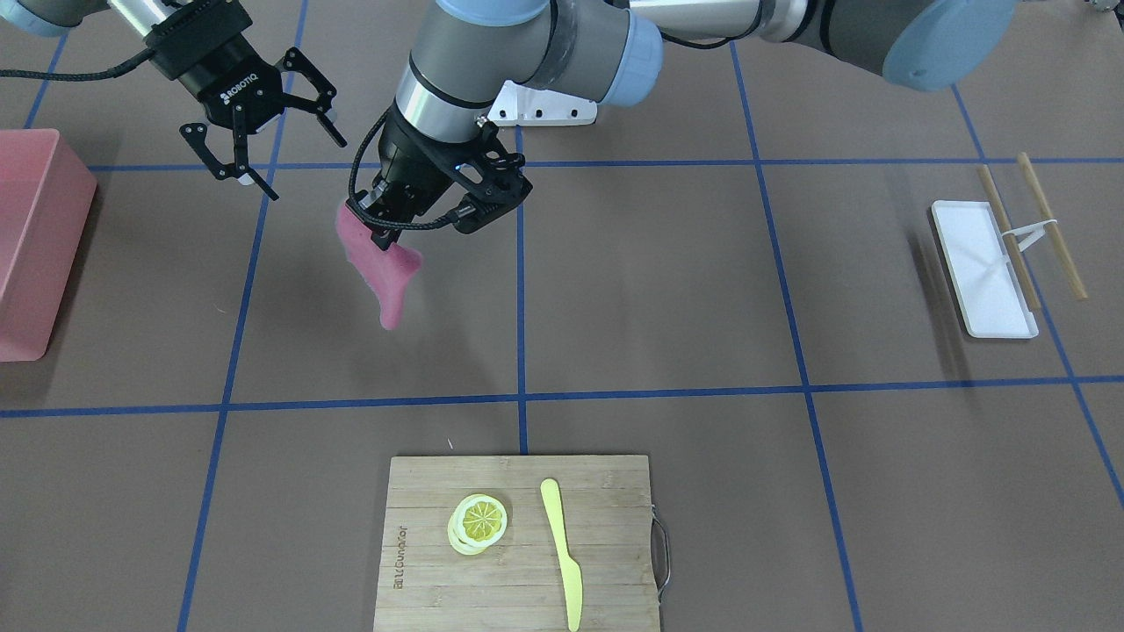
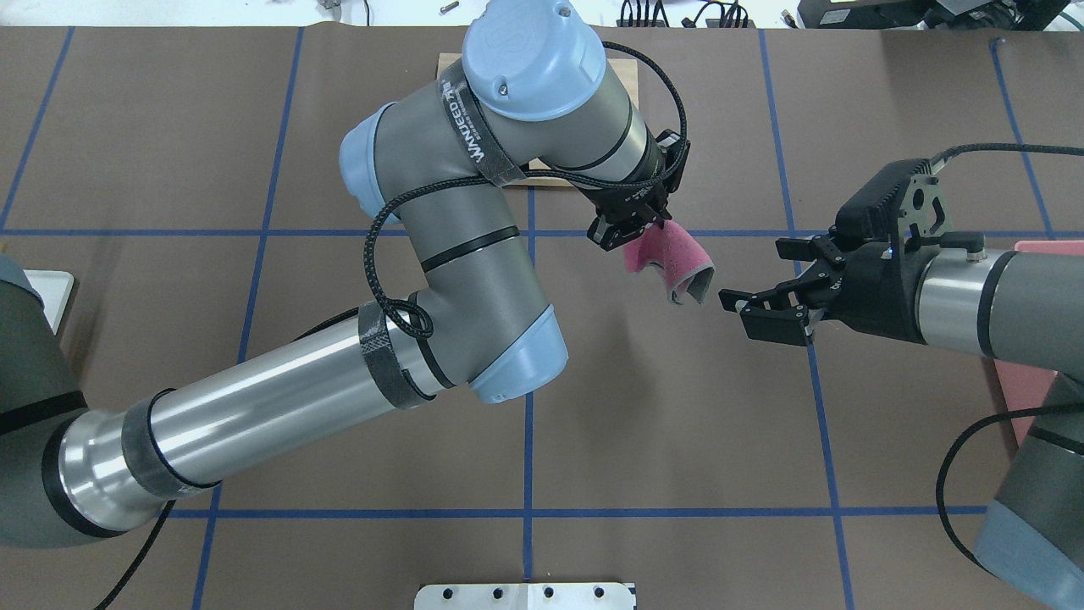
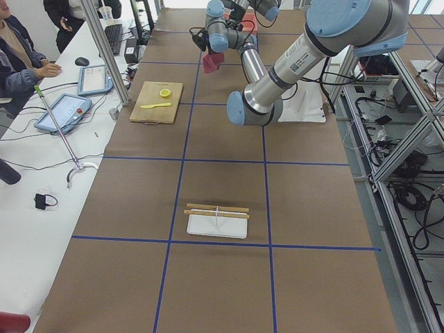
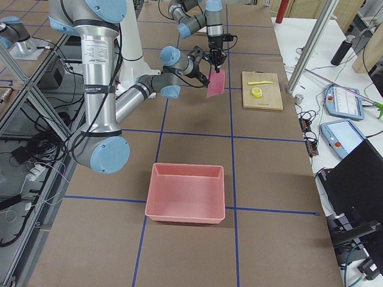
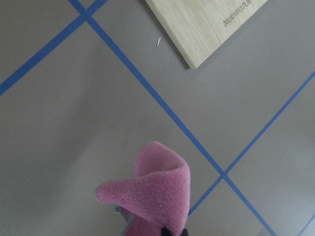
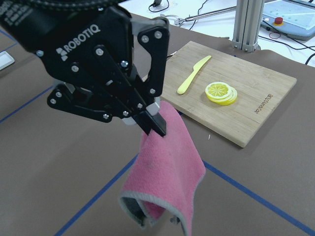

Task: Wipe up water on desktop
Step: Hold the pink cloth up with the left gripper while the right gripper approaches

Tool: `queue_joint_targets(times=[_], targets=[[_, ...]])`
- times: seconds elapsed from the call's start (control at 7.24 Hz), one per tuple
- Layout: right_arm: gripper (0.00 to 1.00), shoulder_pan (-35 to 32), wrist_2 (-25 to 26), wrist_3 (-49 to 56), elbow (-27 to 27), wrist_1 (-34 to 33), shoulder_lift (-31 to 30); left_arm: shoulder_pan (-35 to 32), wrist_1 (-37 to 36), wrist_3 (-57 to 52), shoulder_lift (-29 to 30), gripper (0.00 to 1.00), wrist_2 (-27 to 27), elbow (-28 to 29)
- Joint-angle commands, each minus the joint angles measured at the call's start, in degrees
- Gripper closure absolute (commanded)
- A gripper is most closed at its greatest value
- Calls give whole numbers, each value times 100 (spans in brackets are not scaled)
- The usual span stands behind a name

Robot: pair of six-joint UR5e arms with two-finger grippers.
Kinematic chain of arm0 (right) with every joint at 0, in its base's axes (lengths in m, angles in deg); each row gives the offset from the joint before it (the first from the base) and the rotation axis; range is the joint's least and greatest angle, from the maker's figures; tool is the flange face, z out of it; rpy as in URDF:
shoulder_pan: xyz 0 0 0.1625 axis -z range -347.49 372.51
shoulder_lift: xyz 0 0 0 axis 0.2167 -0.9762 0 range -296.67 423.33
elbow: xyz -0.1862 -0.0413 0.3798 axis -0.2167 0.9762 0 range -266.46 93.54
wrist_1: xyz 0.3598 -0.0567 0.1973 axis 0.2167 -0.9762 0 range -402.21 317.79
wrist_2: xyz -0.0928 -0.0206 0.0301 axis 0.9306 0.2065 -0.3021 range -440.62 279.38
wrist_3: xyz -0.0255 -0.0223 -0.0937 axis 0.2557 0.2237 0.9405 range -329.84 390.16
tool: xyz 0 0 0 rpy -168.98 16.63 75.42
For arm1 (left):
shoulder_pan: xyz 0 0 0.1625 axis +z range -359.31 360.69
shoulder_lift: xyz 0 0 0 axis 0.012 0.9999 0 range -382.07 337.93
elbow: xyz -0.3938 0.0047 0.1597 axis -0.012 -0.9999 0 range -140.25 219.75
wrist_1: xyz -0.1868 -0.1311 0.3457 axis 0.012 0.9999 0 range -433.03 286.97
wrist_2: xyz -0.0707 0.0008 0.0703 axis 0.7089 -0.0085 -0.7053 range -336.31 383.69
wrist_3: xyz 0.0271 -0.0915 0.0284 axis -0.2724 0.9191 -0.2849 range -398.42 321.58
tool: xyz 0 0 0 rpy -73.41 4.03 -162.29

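The desktop (image 1: 659, 290) is a matte brown surface with blue tape lines; I see no water on it. My left gripper (image 1: 384, 230) is shut on a pink cloth (image 1: 386, 272) and holds it in the air above the desktop, with the cloth hanging folded below the jaws. The overhead view shows the gripper (image 2: 631, 227) and the cloth (image 2: 673, 267). The right wrist view shows the cloth (image 6: 167, 167) pinched in that gripper (image 6: 153, 122). My right gripper (image 2: 749, 275) is open and empty, close beside the cloth, apart from it.
A bamboo cutting board (image 1: 421, 562) carries lemon slices (image 1: 479, 522) and a yellow knife (image 1: 562, 553). A pink bin (image 1: 35, 237) stands on my right side. A white tray (image 1: 979, 272) with chopsticks lies on my left side.
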Motion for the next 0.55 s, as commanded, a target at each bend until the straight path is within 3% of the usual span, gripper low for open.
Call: queue_joint_targets(times=[0.0,0.41], targets=[[2,93,209,15,17,-4,25,7,119,205,9,100,5,28],[4,111,428,68,70,-12,139,15,110,285,27,100,49,-95]])
